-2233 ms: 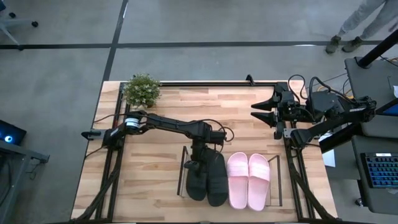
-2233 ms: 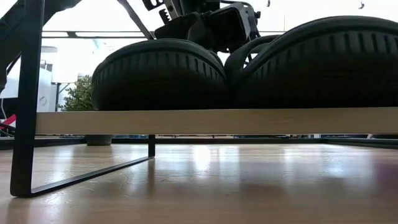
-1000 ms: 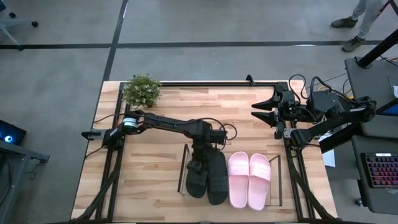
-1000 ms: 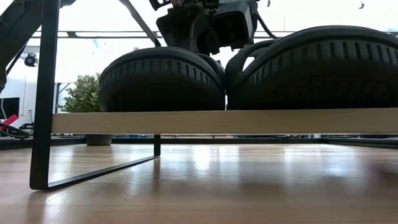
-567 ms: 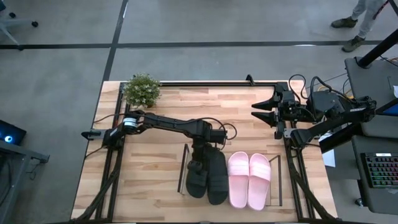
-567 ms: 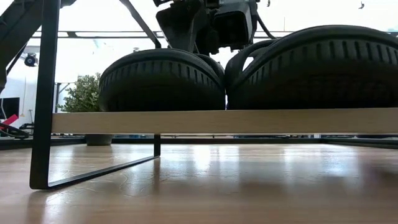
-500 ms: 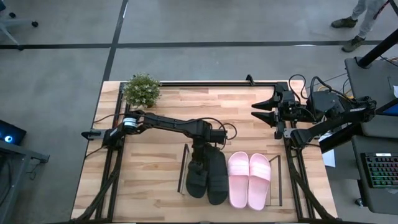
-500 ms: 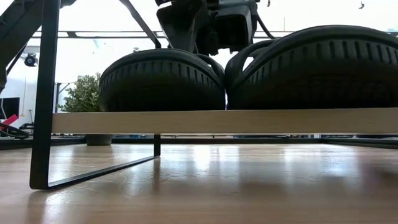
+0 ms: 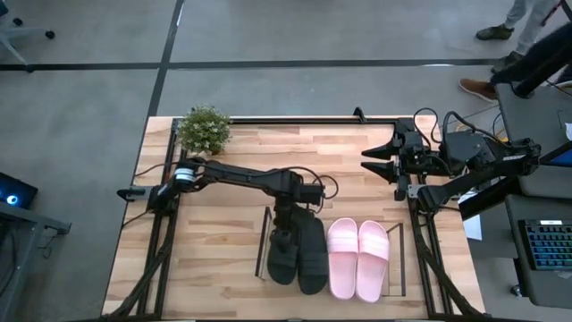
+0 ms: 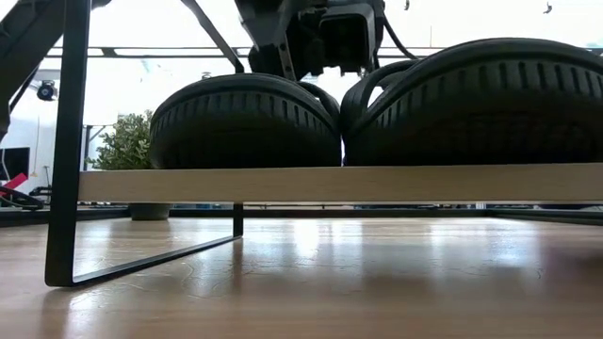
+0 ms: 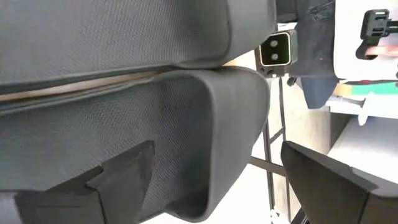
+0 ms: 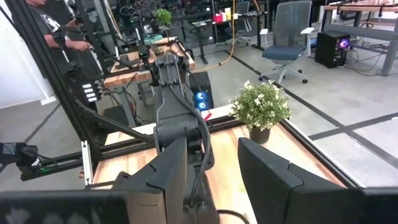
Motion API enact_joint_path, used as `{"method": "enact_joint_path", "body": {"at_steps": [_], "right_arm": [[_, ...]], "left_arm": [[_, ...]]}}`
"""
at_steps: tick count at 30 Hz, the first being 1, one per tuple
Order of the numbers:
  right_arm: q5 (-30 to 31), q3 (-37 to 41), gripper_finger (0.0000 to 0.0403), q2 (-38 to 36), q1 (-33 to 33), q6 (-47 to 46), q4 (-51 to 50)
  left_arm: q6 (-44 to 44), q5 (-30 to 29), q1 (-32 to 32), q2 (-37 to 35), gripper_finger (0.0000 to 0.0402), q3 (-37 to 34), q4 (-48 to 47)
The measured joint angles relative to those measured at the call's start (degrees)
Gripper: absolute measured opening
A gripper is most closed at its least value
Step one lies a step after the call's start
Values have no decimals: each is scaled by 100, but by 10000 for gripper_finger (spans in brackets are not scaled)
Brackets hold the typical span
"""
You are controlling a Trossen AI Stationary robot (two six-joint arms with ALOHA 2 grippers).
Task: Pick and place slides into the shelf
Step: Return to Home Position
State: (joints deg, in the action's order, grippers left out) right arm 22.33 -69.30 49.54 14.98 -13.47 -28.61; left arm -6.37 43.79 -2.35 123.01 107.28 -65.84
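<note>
Shelf [image 10: 330, 185]: two black slides [image 9: 312, 258], two pink slides [image 9: 343, 259]

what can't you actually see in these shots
Low view: the pink slides are out of frame; the black slides fill it.
High view: the shelf is mostly covered by slides; only its end frames stand out.
High view: the left gripper has its fingers hidden beneath its own wrist.
Right wrist view: the right gripper faces the plant; no shelf shows.

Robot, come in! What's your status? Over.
Left gripper open, over black slides. Right gripper open, parked right side. Pink slides beside them, all on shelf. Plant clear, back corner.
</note>
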Motion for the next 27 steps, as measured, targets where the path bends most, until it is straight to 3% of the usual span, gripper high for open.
{"method": "enact_joint_path", "body": {"at_steps": [6, 15, 22, 27], "right_arm": [[0, 0, 137, 0, 0, 4, 5], [2, 0, 137, 9, -2, 4, 5], [2, 0, 137, 7, -2, 2, 16], [2, 0, 137, 11, 0, 2, 11]], "left_arm": [[-19, -161, 122, -258, 333, 0, 43], [-41, -922, 264, -793, 333, 0, 627], [-30, -2293, 263, -1468, 326, 0, 1566], [9, -3622, 260, -2033, 313, -16, 2406]]}}
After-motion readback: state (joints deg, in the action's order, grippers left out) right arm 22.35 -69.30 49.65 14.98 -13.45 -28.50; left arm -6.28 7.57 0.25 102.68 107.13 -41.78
